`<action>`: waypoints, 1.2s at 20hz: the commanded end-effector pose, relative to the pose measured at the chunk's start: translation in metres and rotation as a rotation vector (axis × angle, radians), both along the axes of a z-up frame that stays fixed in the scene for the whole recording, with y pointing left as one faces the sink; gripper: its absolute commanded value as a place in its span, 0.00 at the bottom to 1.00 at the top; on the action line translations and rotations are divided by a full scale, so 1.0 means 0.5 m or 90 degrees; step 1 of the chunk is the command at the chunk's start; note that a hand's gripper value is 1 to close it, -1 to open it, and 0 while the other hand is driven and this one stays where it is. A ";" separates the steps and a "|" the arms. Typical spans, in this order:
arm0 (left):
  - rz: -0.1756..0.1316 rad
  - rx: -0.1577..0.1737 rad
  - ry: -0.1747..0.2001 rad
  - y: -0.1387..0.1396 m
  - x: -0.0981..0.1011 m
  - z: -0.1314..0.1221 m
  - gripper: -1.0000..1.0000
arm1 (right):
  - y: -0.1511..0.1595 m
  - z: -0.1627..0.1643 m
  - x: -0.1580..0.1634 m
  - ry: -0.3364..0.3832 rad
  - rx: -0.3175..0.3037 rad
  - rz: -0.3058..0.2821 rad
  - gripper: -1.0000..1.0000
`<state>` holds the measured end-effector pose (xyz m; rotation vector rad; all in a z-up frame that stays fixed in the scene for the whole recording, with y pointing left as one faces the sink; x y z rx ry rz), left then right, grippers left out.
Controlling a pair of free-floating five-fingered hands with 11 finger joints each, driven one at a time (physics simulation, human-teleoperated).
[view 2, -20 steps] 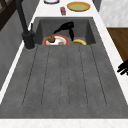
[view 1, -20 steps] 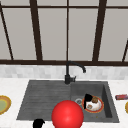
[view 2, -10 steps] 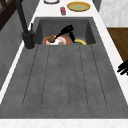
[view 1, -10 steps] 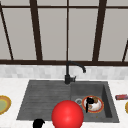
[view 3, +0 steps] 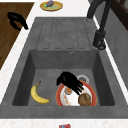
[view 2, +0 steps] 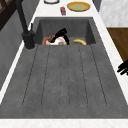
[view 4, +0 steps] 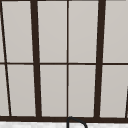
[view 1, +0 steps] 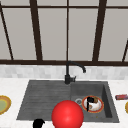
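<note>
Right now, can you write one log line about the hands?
right robot hand: over plate in sink, open | left robot hand: idle, off counter edge | banana: beside plate

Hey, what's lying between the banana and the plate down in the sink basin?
Nothing: in the right side view, bare grey basin floor separates the banana from the plate. The right hand rests over the plate's far rim.
</note>
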<state>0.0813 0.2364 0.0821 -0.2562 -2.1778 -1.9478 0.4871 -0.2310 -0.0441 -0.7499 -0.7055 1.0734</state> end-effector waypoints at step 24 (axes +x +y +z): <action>0.000 0.000 0.000 0.000 0.000 0.000 0.50 | -0.035 -0.025 -0.084 -0.035 0.033 -0.003 0.00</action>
